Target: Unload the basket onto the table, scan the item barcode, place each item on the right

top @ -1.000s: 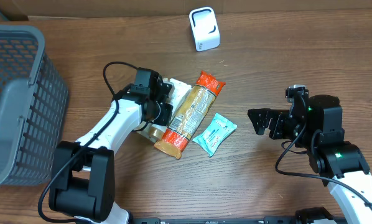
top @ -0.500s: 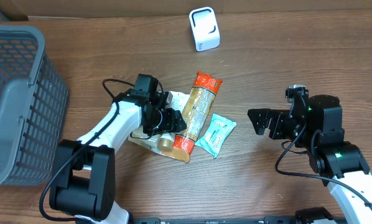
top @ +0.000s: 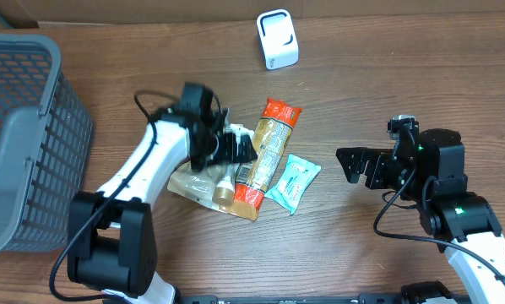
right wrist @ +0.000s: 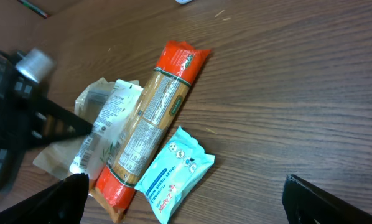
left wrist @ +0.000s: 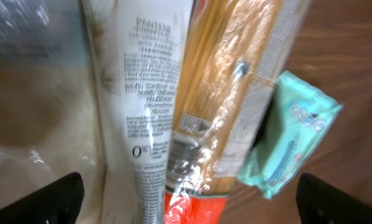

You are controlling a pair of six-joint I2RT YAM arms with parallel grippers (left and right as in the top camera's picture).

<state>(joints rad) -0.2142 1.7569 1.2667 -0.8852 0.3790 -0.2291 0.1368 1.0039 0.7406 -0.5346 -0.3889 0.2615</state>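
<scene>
The left end effector [left wrist: 195,196] is seen with its fingers spread wide and nothing pinched between them. It is held just over a cluster of goods near the middle of the counter [top: 362,93]. Directly beneath it a white Pantene tube [left wrist: 150,93] is laid flat with its printed text facing up and its gold cap [top: 223,196] turned towards the near edge. A spaghetti pack [top: 268,152] with orange-red ends is laid against the tube on the side towards the right edge. One of its ends is pointed at the far edge and the other at the near edge. A teal wipes packet [top: 292,181] is set touching the spaghetti pack on that same side, beside its nearer half. A crumpled clear bag [top: 185,181] is partly covered by the tube and spreads out from it towards the left edge.

The right end effector [right wrist: 185,183] is likewise spread wide and empty. It is held above the counter towards the right edge, well apart from the goods and turned to face them.

A white barcode scanner [top: 277,39] is stood close to the far edge, well apart from the cluster. A grey mesh basket [top: 29,143] is placed at the left edge
</scene>
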